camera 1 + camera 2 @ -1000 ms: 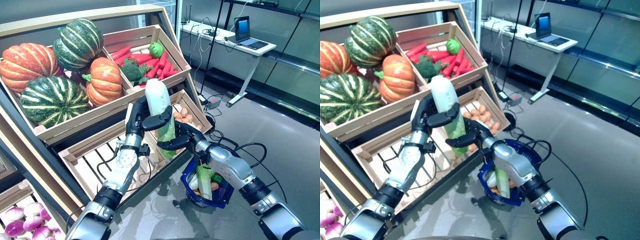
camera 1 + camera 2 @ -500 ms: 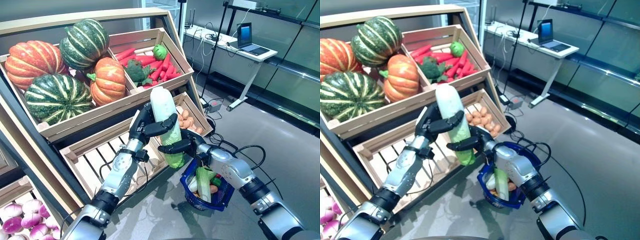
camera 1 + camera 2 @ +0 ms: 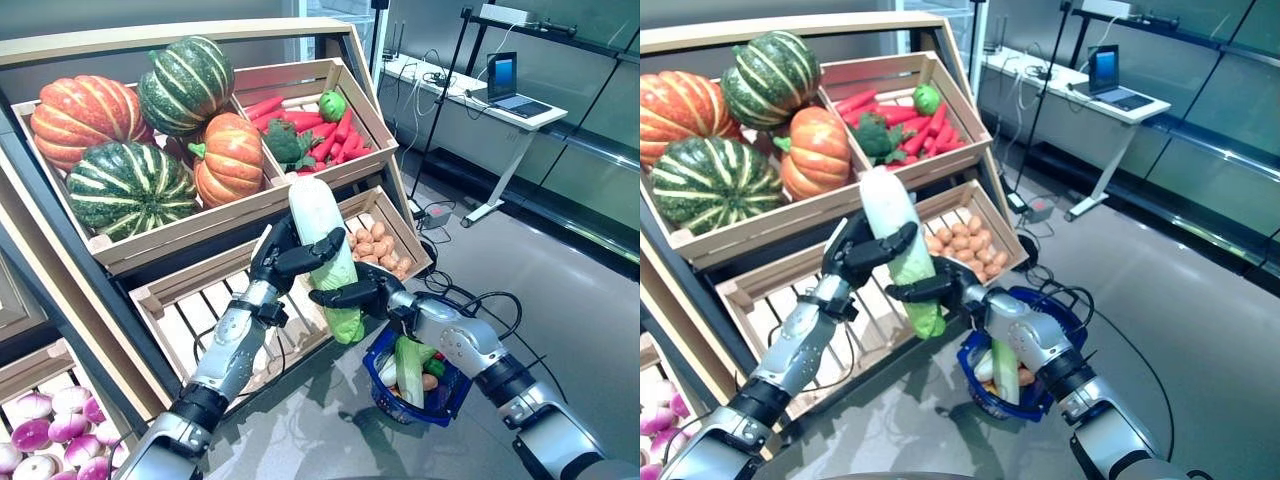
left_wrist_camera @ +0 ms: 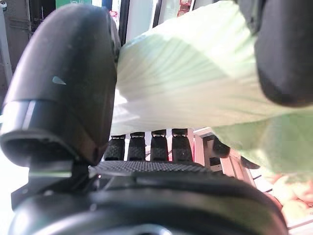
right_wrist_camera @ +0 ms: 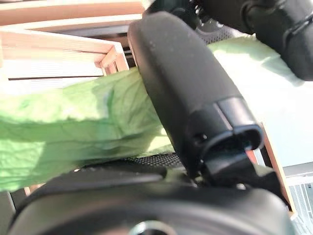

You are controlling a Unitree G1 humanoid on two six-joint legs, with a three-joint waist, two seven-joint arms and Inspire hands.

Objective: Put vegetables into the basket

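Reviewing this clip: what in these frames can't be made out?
- How the blue basket is carried: its handle is hidden behind the right hand and forearm in both eye views.
- The basket's lower contents, covered by the leek.
- The cabbage ends: both wrist views cut them off, each hand filling the frame; left hand.
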